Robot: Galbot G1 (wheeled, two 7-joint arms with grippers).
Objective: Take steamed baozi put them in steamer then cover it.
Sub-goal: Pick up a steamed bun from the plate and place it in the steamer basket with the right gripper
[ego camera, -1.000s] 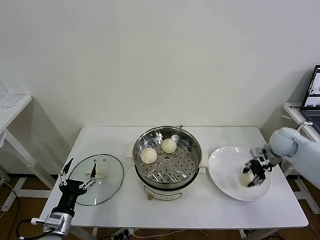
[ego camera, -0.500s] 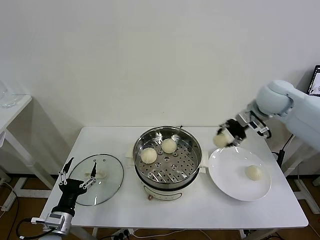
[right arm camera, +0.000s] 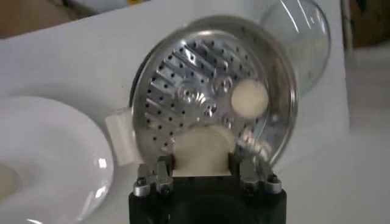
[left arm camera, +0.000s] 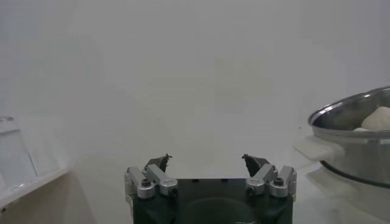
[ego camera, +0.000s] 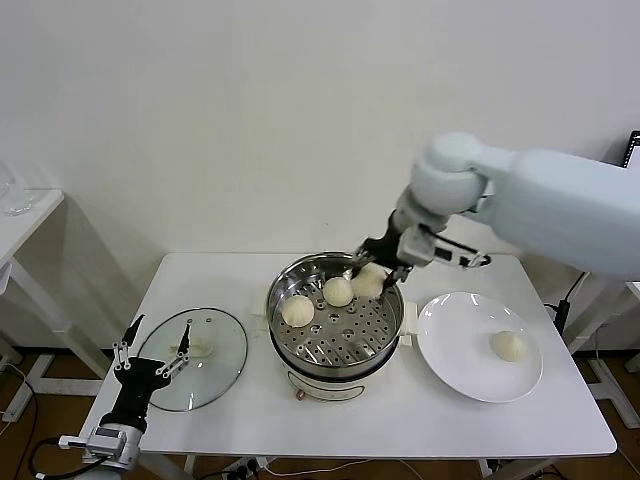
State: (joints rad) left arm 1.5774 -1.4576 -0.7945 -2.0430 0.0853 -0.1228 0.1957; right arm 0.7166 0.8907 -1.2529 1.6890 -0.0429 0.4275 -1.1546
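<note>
Our left hand (ego camera: 155, 345) hangs released beside the lid (ego camera: 193, 358), which lies flat on the worktop (ego camera: 400, 420). Two buns (ego camera: 298, 310) sit in the steamer (ego camera: 335, 312); our right hand (ego camera: 377, 272) grasps a third (ego camera: 368, 281) above its rim. The last bun (ego camera: 508, 345) rests on the plate (ego camera: 455, 350).
</note>
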